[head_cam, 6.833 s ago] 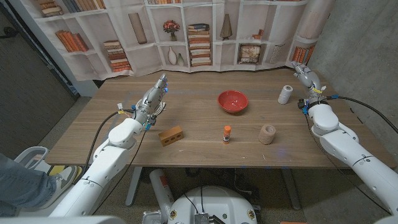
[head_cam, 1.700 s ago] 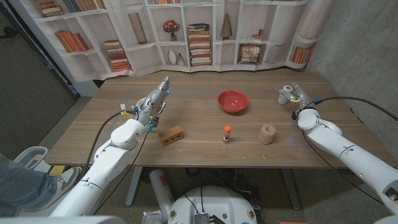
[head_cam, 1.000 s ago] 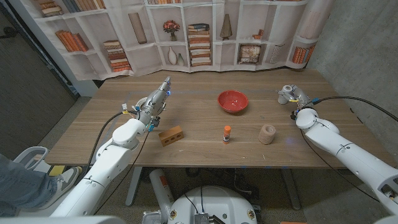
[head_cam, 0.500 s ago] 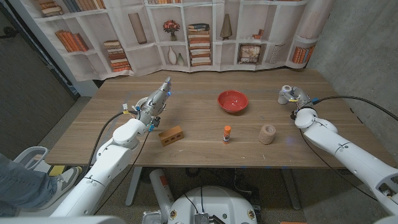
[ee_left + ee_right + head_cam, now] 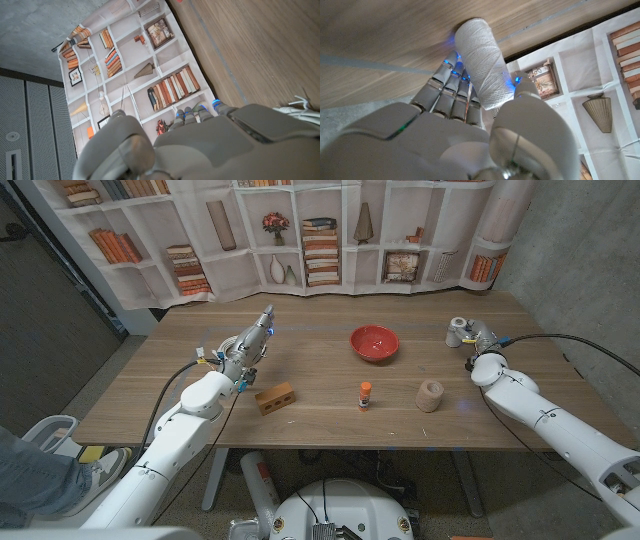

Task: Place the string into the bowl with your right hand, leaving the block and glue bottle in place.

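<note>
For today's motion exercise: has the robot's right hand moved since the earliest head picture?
Yes. The right hand has come down to the white string spool, measured against the unmoved red bowl.

White spool of string (image 5: 457,332) — its right side is hidden behind the right hand (image 5: 478,340) in the head view; whether the fingers press on it cannot be told there. In the right wrist view the spool's (image 5: 482,62) near end is in view beside the thumb. Small glue bottle with orange cap (image 5: 365,394) — label too small to read. Left hand (image 5: 200,145) — cut off by the left wrist picture's edge.
</note>
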Controlling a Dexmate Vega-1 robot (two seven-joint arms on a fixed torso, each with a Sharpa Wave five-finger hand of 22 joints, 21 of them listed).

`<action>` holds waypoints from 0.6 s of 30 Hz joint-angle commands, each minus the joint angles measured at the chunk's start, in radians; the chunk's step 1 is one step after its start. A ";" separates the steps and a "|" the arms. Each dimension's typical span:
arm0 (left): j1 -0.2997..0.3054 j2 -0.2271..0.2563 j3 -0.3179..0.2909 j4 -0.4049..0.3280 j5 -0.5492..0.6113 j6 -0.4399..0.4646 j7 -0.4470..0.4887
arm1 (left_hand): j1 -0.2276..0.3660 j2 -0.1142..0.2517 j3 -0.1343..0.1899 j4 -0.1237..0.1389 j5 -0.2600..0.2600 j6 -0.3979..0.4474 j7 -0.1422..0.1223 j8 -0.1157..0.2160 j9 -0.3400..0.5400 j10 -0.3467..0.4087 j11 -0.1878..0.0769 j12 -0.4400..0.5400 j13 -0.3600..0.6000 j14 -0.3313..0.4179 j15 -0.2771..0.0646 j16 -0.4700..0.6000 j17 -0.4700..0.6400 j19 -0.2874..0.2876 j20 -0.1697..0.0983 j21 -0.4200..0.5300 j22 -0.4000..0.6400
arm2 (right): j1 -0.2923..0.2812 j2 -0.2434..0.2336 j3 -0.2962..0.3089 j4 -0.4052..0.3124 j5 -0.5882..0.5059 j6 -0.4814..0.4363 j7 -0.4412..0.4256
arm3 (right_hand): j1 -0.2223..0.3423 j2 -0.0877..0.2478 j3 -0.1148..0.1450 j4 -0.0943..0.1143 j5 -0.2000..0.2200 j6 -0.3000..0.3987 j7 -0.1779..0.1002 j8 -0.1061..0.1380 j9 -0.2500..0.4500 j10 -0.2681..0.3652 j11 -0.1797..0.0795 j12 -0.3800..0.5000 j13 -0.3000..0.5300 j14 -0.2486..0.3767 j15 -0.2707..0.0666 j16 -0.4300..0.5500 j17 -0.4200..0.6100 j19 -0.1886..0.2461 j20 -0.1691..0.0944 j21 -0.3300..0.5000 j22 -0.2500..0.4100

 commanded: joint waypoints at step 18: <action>-0.025 -0.007 0.004 0.035 -0.003 -0.004 -0.022 | 0.010 0.012 -0.008 0.002 0.007 0.005 0.002 -0.004 0.005 -0.003 -0.006 -0.004 0.003 -0.040 -0.002 -0.001 0.004 -0.106 -0.003 -0.002 0.004 | -0.014 0.000 0.030 -0.022 0.031 0.055 -0.008 | 0.077 0.061 0.033 -0.036 -0.069 0.129 -0.034 0.003 -0.004 0.130 -0.015 0.014 -0.007 0.106 -0.074 0.001 -0.011 0.075 -0.077 0.018 0.000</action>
